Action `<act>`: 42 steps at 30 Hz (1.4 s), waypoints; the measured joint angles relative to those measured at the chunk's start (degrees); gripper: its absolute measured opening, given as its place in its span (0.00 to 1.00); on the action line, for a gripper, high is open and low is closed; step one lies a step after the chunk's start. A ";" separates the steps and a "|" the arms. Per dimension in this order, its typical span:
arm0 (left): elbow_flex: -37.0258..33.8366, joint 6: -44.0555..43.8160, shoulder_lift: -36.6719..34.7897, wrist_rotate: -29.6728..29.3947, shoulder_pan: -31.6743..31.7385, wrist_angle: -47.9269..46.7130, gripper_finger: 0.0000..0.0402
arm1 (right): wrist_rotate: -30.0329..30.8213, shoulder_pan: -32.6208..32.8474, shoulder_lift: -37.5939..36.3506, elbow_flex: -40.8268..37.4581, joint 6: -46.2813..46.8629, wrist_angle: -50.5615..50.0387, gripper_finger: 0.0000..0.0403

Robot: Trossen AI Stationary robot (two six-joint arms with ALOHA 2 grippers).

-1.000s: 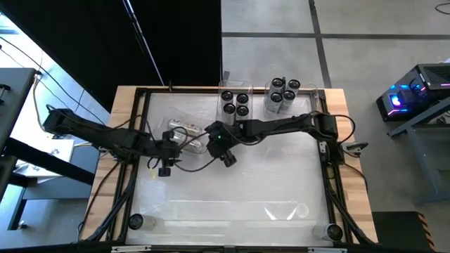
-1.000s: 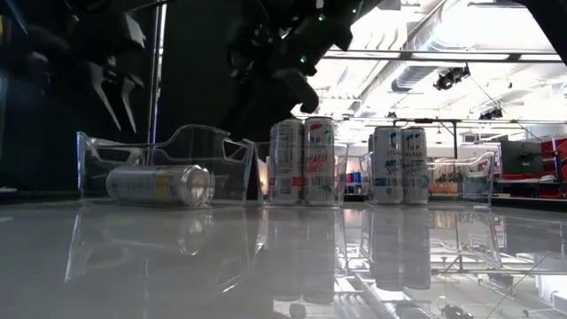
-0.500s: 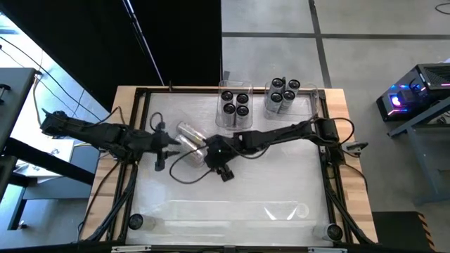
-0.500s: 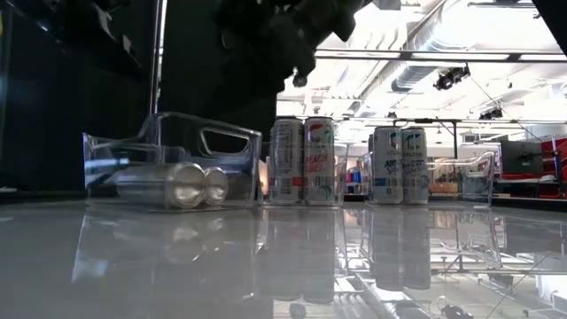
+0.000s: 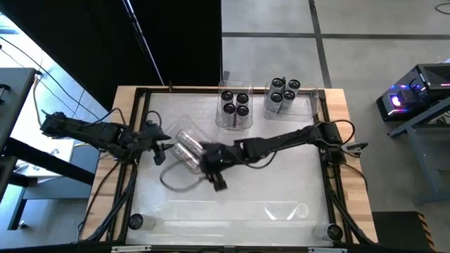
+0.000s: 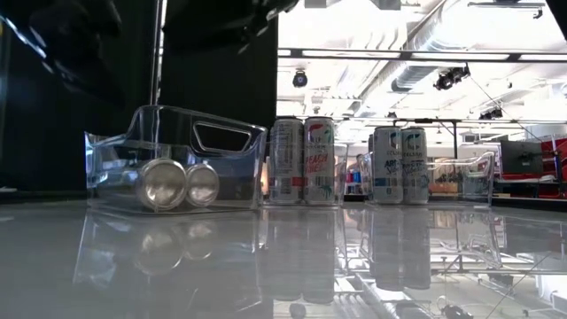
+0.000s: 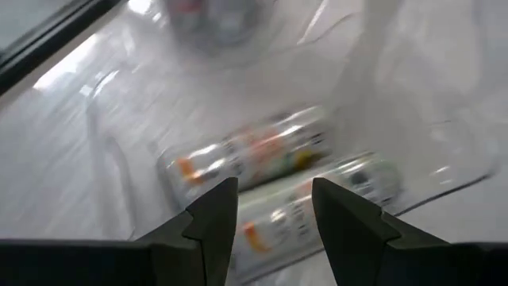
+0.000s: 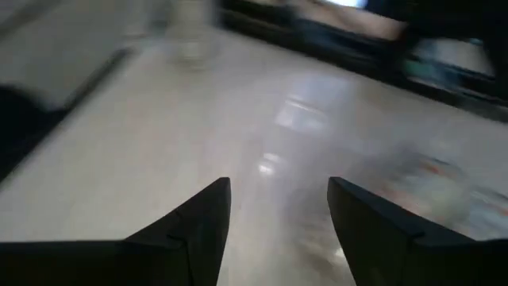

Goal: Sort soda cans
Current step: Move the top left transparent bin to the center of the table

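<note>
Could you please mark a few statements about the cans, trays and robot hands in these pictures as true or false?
1. Two cans lie on their sides in the left tray. True.
2. The middle tray holds four upright cans. True.
3. The left hand is clamped on a can. False: its fingers stand apart, and the lying cans are beyond them.
4. The right hand is shut. False: its fingers are apart with bare table between them.
5. The lying cans are outside any tray. False: they rest inside the clear left tray.
</note>
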 joint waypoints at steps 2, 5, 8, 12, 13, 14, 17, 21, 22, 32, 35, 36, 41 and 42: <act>0.00 -2.71 -0.02 -0.84 0.09 -2.62 0.39 | 4.79 -1.10 -0.06 2.42 2.67 -3.02 0.52; 0.00 -1.42 0.38 -0.87 1.01 -3.33 0.39 | 4.73 -3.63 -0.06 4.89 6.45 -6.97 0.55; 0.00 2.53 0.79 -1.02 2.22 -2.73 0.39 | 3.41 -6.65 -0.02 5.24 10.79 -5.62 0.61; 1.48 0.88 0.79 -3.30 4.39 -2.64 0.39 | 3.46 -9.76 2.13 5.27 13.60 -0.92 0.70; 2.25 -0.53 0.77 -4.10 4.82 -2.51 0.39 | 3.72 -10.22 2.98 5.27 14.47 1.17 0.72; 3.07 -1.41 0.77 -4.44 5.28 -2.52 0.39 | 3.95 -10.52 3.77 5.27 14.99 2.53 0.73; 5.50 -1.71 1.32 -4.46 6.45 -3.21 0.39 | 6.95 -11.27 6.41 6.12 16.94 3.70 0.74; 7.64 -1.62 2.46 -4.33 7.88 -4.60 0.39 | 11.17 -12.42 11.36 10.36 18.02 0.24 0.74; 7.74 -1.43 2.70 -4.21 8.06 -4.60 0.39 | 11.95 -12.69 12.60 11.36 18.02 -0.82 0.74; 7.69 -5.01 6.76 -2.36 8.33 -5.23 0.39 | 17.10 -11.94 21.26 19.06 20.90 -9.05 0.74; 7.66 -6.19 8.78 -2.60 8.31 -6.10 0.39 | 21.23 -11.16 21.36 19.14 21.57 -12.43 0.74; 7.50 -6.22 9.62 -2.76 8.33 -5.99 0.39 | 21.88 -10.84 21.36 19.14 21.65 -13.47 0.74; 5.76 -5.32 13.52 -3.49 8.33 -4.64 0.39 | 21.76 -9.49 21.34 21.06 23.46 -22.99 0.74; 5.45 -5.60 14.18 -3.93 8.33 -4.49 0.39 | 21.83 -9.07 21.34 21.44 23.65 -24.47 0.74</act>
